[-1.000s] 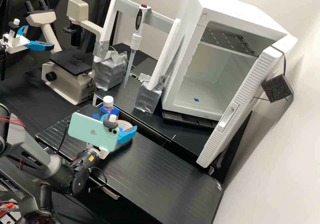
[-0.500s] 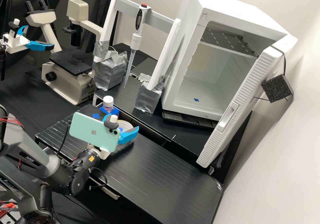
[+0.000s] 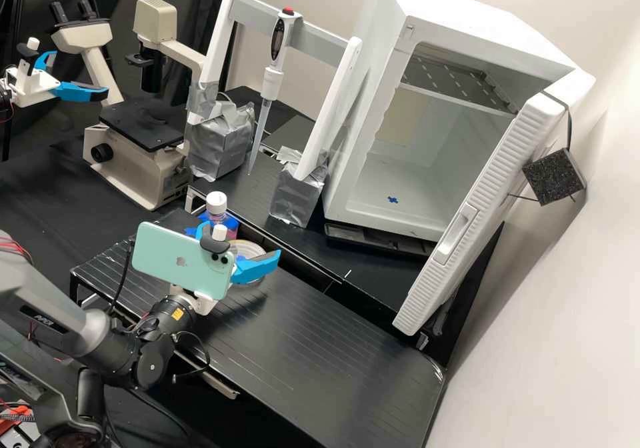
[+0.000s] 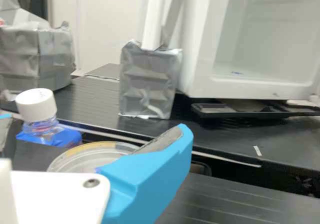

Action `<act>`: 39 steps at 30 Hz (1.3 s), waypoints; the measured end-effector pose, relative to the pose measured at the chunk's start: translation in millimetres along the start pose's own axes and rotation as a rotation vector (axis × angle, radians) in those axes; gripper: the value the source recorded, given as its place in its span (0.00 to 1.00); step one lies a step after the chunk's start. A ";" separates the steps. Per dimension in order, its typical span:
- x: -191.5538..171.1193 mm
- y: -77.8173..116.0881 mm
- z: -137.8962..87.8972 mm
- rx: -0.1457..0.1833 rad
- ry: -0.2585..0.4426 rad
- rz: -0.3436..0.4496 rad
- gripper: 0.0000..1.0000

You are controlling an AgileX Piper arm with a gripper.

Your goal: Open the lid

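My gripper (image 3: 241,240) is open at the round clear dish (image 3: 248,249), behind the mint-green phone mounted on the wrist, which hides part of it. In the wrist view the gripper (image 4: 95,126) has one blue finger in front of the dish (image 4: 75,156), and the other at the edge beside the bottle. I cannot tell whether either finger touches the dish. Just behind stands a bottle with a white cap (image 3: 216,202), upright in a blue holder (image 3: 231,225); the same white cap (image 4: 36,105) is in the wrist view.
Behind the dish are silver-taped blocks (image 3: 298,195) carrying a white frame with a pipette (image 3: 270,81). A white cabinet (image 3: 363,195) stands with its door (image 3: 467,235) swung out. A microscope (image 3: 137,161) is at the back left. The black ridged platform (image 3: 320,341) extends rightward.
My wrist and phone have shifted slightly left and up in the high view, and the blue fingers look wider apart. The dish and the bottle have stayed in place.
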 end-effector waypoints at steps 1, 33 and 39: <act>1.1 -0.7 0.5 -0.004 0.001 -0.003 1.00; 14.6 -6.7 21.1 0.029 -0.093 0.023 0.00; 12.8 -4.1 20.3 0.022 -0.093 0.037 0.00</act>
